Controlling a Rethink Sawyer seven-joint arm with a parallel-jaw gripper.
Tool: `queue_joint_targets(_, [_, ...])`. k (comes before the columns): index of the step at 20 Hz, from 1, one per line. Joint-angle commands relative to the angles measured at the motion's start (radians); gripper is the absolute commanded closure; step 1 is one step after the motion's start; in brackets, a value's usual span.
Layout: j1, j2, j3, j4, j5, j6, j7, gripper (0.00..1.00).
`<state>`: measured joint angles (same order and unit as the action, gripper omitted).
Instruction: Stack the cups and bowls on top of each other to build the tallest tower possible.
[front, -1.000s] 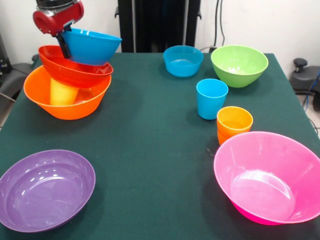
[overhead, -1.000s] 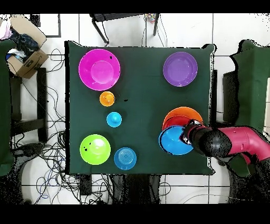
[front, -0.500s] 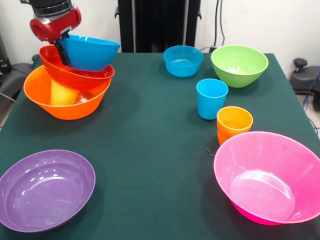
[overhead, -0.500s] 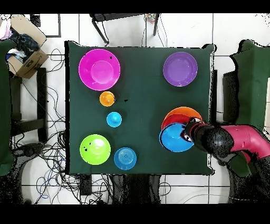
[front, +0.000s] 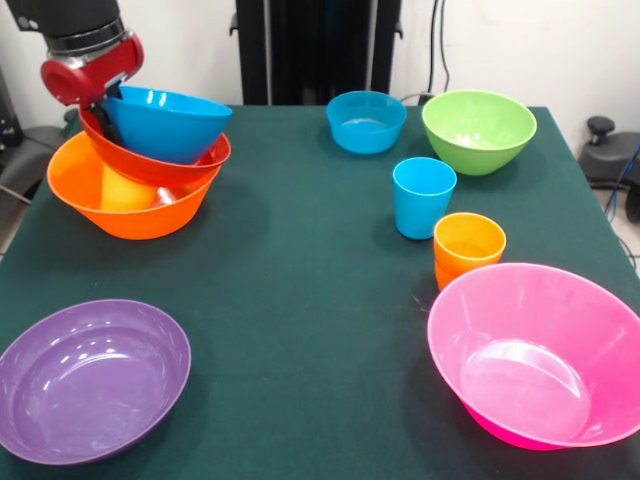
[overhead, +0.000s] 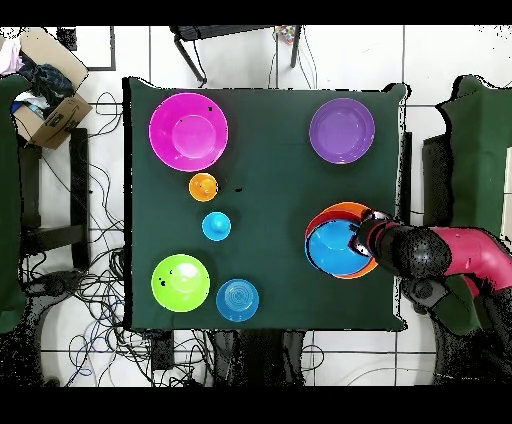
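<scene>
The tower stands at the table's left in the front view: a big orange bowl (front: 130, 210) (overhead: 346, 208), a red-orange bowl (front: 150, 168) in it, and a blue bowl (front: 170, 125) (overhead: 332, 247) tilted on top. My gripper (front: 103, 100) (overhead: 362, 238) is shut on that blue bowl's rim. A blue cup (front: 423, 197) (overhead: 216, 226) and nested orange cups (front: 468, 247) (overhead: 203, 186) stand right of centre. Loose bowls: pink (front: 540, 355) (overhead: 188, 131), purple (front: 90, 378) (overhead: 342, 131), green (front: 478, 130) (overhead: 181, 282), small blue (front: 366, 121) (overhead: 237, 299). The yellow cup shows inside the big orange bowl.
The dark green table (front: 300, 300) ends close behind the tower. In the overhead view a cardboard box (overhead: 45, 85) sits off the table on the floor, among cables.
My gripper has carried the blue bowl down and sideways; the bowl now sits deep in the red-orange bowl, which has sunk lower into the orange one.
</scene>
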<state>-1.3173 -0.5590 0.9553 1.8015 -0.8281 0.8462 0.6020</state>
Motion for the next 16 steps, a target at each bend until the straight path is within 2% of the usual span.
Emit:
queue_joint_targets(1, [0.043, 0.040, -0.042, -0.125, -0.079, 0.134, -0.367, 1.00])
queue_joint_targets(9, [0.049, 0.010, -0.034, -0.089, -0.075, 0.125, -0.336, 1.00])
queue_joint_targets(16, [0.057, 0.006, -0.028, -0.100, -0.065, 0.139, -0.339, 1.00])
